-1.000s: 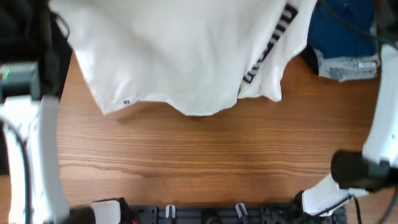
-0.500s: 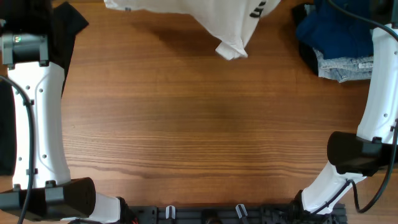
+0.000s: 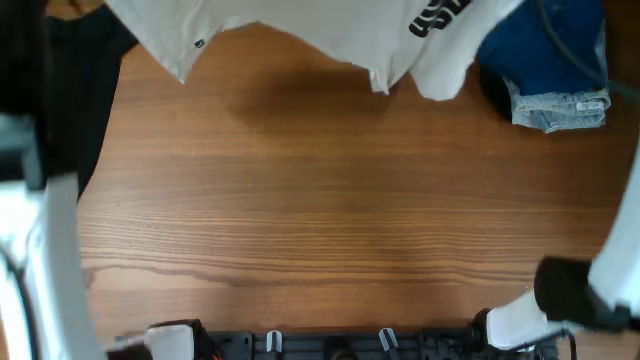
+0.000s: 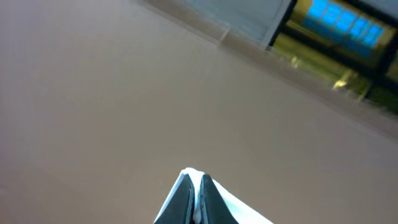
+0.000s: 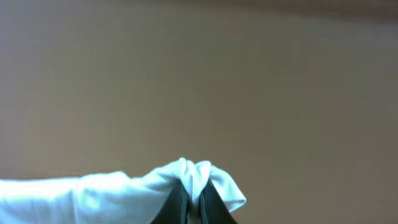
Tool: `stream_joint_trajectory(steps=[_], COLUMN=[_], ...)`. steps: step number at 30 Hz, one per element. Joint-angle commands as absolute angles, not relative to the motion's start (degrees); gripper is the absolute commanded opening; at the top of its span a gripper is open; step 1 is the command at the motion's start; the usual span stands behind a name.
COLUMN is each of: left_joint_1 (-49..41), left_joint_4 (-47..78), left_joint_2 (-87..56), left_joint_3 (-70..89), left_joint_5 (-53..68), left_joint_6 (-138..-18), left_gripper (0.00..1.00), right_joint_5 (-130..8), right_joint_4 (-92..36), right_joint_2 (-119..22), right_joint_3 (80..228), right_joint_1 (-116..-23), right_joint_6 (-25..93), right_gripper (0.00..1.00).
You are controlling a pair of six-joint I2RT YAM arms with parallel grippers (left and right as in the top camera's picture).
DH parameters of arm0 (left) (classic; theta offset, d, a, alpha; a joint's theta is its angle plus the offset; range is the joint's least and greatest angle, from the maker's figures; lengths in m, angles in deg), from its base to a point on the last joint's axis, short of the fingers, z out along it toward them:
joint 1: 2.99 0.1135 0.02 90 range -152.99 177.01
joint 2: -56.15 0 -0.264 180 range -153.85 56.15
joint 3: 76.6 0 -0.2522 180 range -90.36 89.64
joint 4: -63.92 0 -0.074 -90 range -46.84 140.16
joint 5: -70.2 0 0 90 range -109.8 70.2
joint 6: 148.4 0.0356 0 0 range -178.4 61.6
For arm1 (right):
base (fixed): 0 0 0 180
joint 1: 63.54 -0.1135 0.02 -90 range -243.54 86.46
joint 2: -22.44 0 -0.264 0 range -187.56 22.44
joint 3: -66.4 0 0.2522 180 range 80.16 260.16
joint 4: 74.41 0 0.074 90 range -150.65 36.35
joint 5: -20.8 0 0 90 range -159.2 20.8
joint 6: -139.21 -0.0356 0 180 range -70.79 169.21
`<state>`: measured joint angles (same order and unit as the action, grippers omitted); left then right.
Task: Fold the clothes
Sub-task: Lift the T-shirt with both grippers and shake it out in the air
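Note:
The white T-shirt [image 3: 300, 30] with black lettering [image 3: 438, 18] hangs across the far edge of the overhead view, lifted off the table. Its lower hem and a sleeve dangle over the wood. My left gripper [image 4: 194, 186] is shut on a pinch of white T-shirt fabric [image 4: 198, 196] in the left wrist view. My right gripper [image 5: 196, 196] is shut on a bunched white fold of the T-shirt [image 5: 93, 193] in the right wrist view. Both grippers are raised and point about level, out over the table. The fingers themselves are out of the overhead view.
Wooden table [image 3: 330, 220]. A long black garment [image 3: 75, 70] lies at the far left. Folded navy-blue [image 3: 545, 50] and pale denim [image 3: 560, 105] pieces sit at the far right. White arm links stand at the left [image 3: 40, 260] and right [image 3: 610, 260] edges.
The shirt was swung down and away, then has come up and back toward me again. Both arms moved with it; the hold on the fabric stays.

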<state>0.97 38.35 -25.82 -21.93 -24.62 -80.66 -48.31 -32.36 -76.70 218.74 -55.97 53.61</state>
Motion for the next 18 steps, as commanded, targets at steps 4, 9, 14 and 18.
stream_joint_trajectory(steps=[4,9,14,18], left_joint_1=[0.32,0.32,0.32,0.34], left_joint_4=[35.38,36.38,41.52,53.37], left_joint_2=[-18.15,-21.65,-29.19,-36.12], left_joint_3=[-23.75,-23.75,-23.75,-23.75], left_joint_5=[-25.36,-25.38,-25.41,-25.41], left_joint_6=[-78.08,-78.1,-78.1,-78.12], left_gripper=[0.04,0.04,0.04,0.04], right_joint_5=[-49.95,-49.91,-49.93,-49.93], right_joint_4=[-29.86,-31.15,-38.63,-48.55], right_joint_2=[-70.2,-73.35,-79.82,-85.11], right_joint_3=[220.1,220.1,220.1,220.1], right_joint_1=[-55.31,-55.31,-55.31,-55.31], right_joint_6=[55.25,55.03,51.93,47.23], right_gripper=[0.04,0.04,0.04,0.04])
